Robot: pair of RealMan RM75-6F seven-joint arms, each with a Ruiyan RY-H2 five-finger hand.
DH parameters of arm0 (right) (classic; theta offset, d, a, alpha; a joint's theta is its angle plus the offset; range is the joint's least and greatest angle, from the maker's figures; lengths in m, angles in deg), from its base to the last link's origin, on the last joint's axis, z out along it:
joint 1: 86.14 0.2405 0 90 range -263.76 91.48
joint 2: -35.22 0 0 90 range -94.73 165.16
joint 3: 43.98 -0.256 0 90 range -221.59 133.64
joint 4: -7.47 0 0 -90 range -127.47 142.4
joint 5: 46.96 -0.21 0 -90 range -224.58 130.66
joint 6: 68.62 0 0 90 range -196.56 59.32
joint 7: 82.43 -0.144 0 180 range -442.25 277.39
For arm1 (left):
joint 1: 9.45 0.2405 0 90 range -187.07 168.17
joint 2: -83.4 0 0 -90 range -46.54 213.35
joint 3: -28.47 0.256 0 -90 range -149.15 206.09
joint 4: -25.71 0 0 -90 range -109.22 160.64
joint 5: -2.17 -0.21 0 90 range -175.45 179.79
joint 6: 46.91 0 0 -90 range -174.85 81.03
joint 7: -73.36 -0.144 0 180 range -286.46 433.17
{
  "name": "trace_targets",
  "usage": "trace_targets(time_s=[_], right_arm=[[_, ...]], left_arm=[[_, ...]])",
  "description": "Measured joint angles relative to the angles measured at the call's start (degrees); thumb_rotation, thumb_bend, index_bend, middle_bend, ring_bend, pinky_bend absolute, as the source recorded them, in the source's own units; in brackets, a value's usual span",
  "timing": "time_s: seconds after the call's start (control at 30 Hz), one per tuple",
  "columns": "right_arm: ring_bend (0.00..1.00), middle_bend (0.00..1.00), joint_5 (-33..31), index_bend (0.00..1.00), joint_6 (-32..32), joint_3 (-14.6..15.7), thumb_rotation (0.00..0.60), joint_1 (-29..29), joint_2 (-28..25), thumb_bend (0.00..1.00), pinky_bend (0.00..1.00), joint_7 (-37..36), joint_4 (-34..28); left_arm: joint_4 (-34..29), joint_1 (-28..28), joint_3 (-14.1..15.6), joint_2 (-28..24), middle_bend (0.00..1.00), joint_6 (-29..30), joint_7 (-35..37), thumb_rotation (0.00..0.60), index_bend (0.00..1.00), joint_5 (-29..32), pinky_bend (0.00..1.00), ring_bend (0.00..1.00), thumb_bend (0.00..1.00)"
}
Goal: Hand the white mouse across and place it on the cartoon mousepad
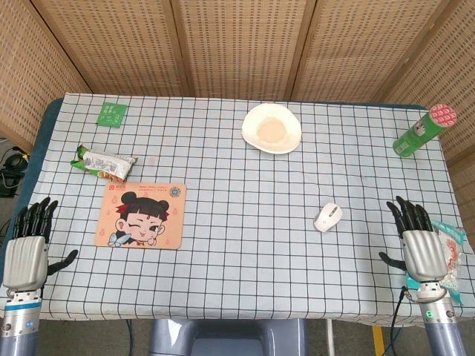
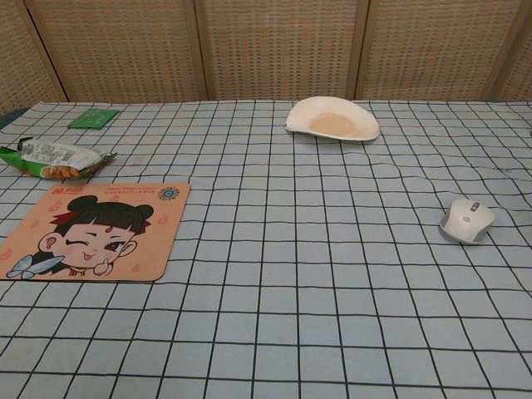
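Observation:
The white mouse [image 1: 328,217] [image 2: 466,219] lies on the checked tablecloth at the right of centre. An orange cartoon mousepad [image 1: 141,216] [image 2: 89,232] with a winking girl's face lies flat at the left. My right hand [image 1: 417,240] is open at the table's right front edge, fingers spread, a short way right of the mouse and apart from it. At the left front corner, left of the mousepad, my left hand [image 1: 28,246] hangs open and holds nothing. Neither hand shows in the chest view.
A white dish [image 1: 271,128] [image 2: 332,119] sits at the back centre. A green tube [image 1: 423,131] stands at the back right. A snack packet [image 1: 104,162] [image 2: 54,158] and a green card [image 1: 111,113] [image 2: 93,118] lie behind the mousepad. A wrapped snack [image 1: 451,251] lies under my right hand.

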Motion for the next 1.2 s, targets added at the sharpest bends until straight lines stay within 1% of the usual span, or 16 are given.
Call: trace_targets(time_s=[0.33, 0.57, 0.6, 0.73, 0.87, 0.97, 1.07, 1.2], right_arm=[[0.0, 0.0, 0.35, 0.09, 0.39, 0.17, 0.6, 0.22, -0.05, 0.11, 0.0, -0.38, 0.18], [0.0, 0.0, 0.82, 0.09, 0.99, 0.28, 0.6, 0.72, 0.14, 0.09, 0.0, -0.98, 1.09], [0.0, 0.0, 1.17, 0.09, 0.99, 0.3, 0.6, 0.86, 0.22, 0.09, 0.0, -1.18, 1.44], [0.0, 0.0, 3.16, 0.18, 0.71, 0.29, 0.6, 1.61, 0.68, 0.09, 0.03, -2.95, 3.71], [0.0, 0.06, 6.26, 0.22, 1.33, 0.36, 0.6, 3.72, 0.97, 0.09, 0.07, -5.34, 8.08], [0.01, 0.08, 8.56, 0.26, 3.22, 0.54, 0.6, 6.47, 1.17, 0.1, 0.08, -7.52, 11.78], [0.02, 0.09, 9.38, 0.27, 6.24, 0.82, 0.6, 8.58, 1.36, 0.11, 0.08, -8.48, 13.69], [0.02, 0.1, 10.62, 0.28, 12.01, 1.67, 0.6, 12.57, 2.26, 0.11, 0.08, -8.87, 16.82]], left_arm=[[-0.16, -0.08, 0.0, -0.01, 0.0, -0.04, -0.07, 0.6, 0.0, -0.18, 0.0, 0.0, 0.15], [-0.26, -0.06, -0.41, -0.28, 0.0, 0.03, 0.24, 0.6, 0.0, 0.37, 0.0, 0.0, 0.15], [-0.31, -0.04, -0.47, -0.37, 0.0, 0.08, 0.34, 0.6, 0.0, 0.43, 0.0, 0.0, 0.15], [-0.48, 0.04, -0.83, -0.73, 0.0, 0.16, 0.74, 0.6, 0.0, 0.99, 0.0, 0.0, 0.15], [-0.47, -0.12, -1.28, -0.75, 0.0, 0.01, 0.69, 0.6, 0.0, 1.6, 0.0, 0.0, 0.15], [-0.43, -0.22, -1.39, -0.71, 0.0, -0.05, 0.53, 0.6, 0.0, 1.73, 0.0, 0.0, 0.15], [-0.46, -0.33, -1.42, -0.76, 0.0, -0.27, 0.56, 0.6, 0.0, 1.85, 0.0, 0.0, 0.15], [-0.12, -0.47, -1.46, -0.67, 0.0, -0.42, 0.67, 0.6, 0.0, 1.93, 0.0, 0.0, 0.15]])
